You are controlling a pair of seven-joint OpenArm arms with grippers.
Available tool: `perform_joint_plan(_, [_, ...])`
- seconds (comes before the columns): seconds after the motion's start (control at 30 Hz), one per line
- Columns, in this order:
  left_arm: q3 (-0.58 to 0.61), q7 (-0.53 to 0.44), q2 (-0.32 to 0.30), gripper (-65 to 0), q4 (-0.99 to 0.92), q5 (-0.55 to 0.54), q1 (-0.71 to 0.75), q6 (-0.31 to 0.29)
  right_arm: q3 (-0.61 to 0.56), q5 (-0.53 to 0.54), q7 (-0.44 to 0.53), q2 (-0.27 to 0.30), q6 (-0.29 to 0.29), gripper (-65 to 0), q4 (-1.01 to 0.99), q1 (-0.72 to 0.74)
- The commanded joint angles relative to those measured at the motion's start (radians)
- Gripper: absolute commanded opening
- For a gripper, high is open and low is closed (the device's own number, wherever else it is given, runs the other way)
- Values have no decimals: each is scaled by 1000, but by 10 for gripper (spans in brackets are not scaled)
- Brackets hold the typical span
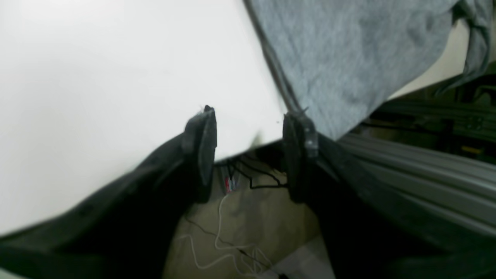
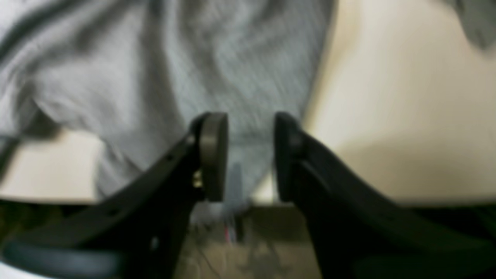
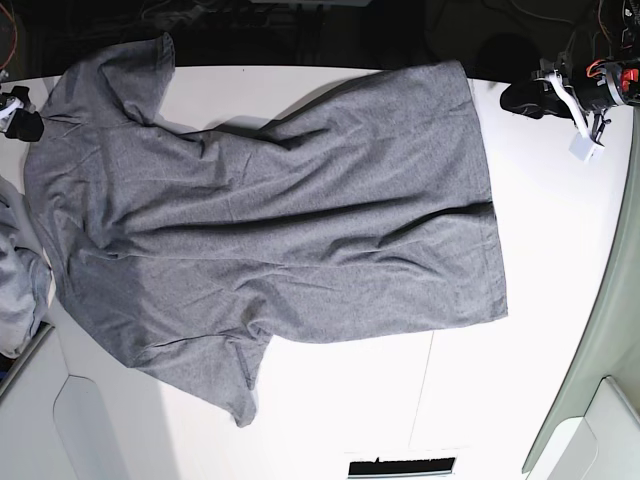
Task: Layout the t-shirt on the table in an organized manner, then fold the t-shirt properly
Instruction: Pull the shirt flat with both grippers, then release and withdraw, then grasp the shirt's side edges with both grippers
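We have the t-shirt (image 3: 280, 230) spread across the table (image 3: 540, 250), its hem toward the base view's right and its shoulders and neck toward the left. The body lies mostly flat, though long creases run through the middle. The upper sleeve (image 3: 135, 70) reaches the table's far edge, and the lower sleeve (image 3: 225, 375) points toward the near side.

Our left gripper (image 1: 252, 139) sits off the hem corner at the table's far edge, jaws apart with nothing between them; one finger (image 1: 300, 143) is just beside the shirt's edge. Our right gripper (image 2: 250, 155) is at the shoulder end with its jaws also parted and grey cloth behind the gap. That view is blurred, so we cannot be sure the pads are clear of the fabric, though they appear to be. A lighter bluish cloth pile (image 3: 20, 290) lies at the left edge (not part of our job).

We judge the layout step to be nearly finished, with both corners let go. Next we would smooth the creases and then take a sleeve side for the first fold, which calls for pinching only the top layers at matching points.
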Motion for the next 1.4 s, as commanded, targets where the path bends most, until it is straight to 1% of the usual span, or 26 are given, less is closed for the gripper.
perform_joint_plan(0.0, [-10, -8, -15, -344, 14, -25, 1, -12, 11, 2, 39, 35, 3, -417, 15, -15])
perform_joint_plan(0.1, [-10, -7, -5, -344, 14, -23, 9, -12, 11, -51, 85, 53, 0, -379, 5, -49])
perform_joint_plan(0.2, [-10, -8, 5, -344, 14, -17, 9, -12, 10, -56, 108, 66, -8, -346, -39, -51])
perform_joint_plan(0.3, [-10, -15, 21, -275, 14, -7, 9, -12, 3, -57, 126, 70, -7, -344, -94, -44])
perform_joint_plan(0.37, [-10, -15, 39, -267, 14, -10, 8, -12, -9, -56, 128, 70, -7, -344, -135, -29])
perform_joint_plan(0.47, [-12, -19, 63, -268, 20, -30, 8, -12, -22, -11, 130, 70, -7, -345, -159, -10])
perform_joint_plan(0.57, [-44, -16, 87, -268, 69, -32, 9, -12, -22, 50, 132, 72, -6, -347, -147, 14])
perform_joint_plan(0.6, [-58, -18, 94, -270, 93, -32, 9, -12, -22, 61, 131, 71, -6, -373, -140, 25])
perform_joint_plan(0.63, [-68, -22, 98, -271, 120, -32, 8, -12, -22, 75, 131, 71, -6, -421, -134, 39])
perform_joint_plan(0.67, [-70, -26, 99, -286, 146, -32, 8, -12, -22, 88, 131, 69, 0, -489, -131, 56])
perform_joint_plan(0.7, [-70, -29, 100, -327, 170, -29, 8, -12, -22, 94, 131, 68, 6, -565, -130, 77])
perform_joint_plan(0.73, [-68, -34, 100, -392, 192, -28, 8, -12, -24, 95, 131, 63, 8, -640, -130, 103])
perform_joint_plan(0.77, [-66, -47, 100, -468, 207, -24, 8, -12, -25, 93, 131, 55, 11, -650, -130, 132])
perform_joint_plan(0.8, [-63, -68, 102, -531, 216, -19, 8, -12, -28, 93, 131, 45, 12, -650, -130, 163])
perform_joint_plan(0.83, [-60, -93, 108, -577, 220, -4, 8, -12, -37, 92, 132, 35, 12, -650, -130, 192])
perform_joint_plan(0.87, [-56, -116, 119, -607, 220, 17, 8, -12, -53, 88, 132, 28, 12, -650, -130, 218])
perform_joint_plan(0.9, [-51, -132, 133, -621, 220, 38, 8, -12, -79, 88, 132, 21, 12, -650, -130, 242])
perform_joint_plan(1.0, [-8, -138, 175, -628, 220, 82, 5, -12, -206, 60, 136, -7, 12, -650, -130, 322])
perform_joint_plan(1.1, [84, -141, 201, -635, 220, 123, -17, -12, -394, -36, 168, -42, 12, -650, -130, 414])
perform_joint_plan(1.2, [190, -144, 218, -635, 220, 181, -44, -12, -578, -139, 193, -94, 11, -650, -130, 488])
perform_joint_plan(1.3, [272, -150, 227, -635, 217, 261, -65, -12, -721, -269, 208, -155, 10, -650, -147, 534])
perform_joint_plan(1.37, [303, -150, 227, -635, 206, 311, -79, -12, -795, -340, 230, -189, 10, -650, -194, 559])
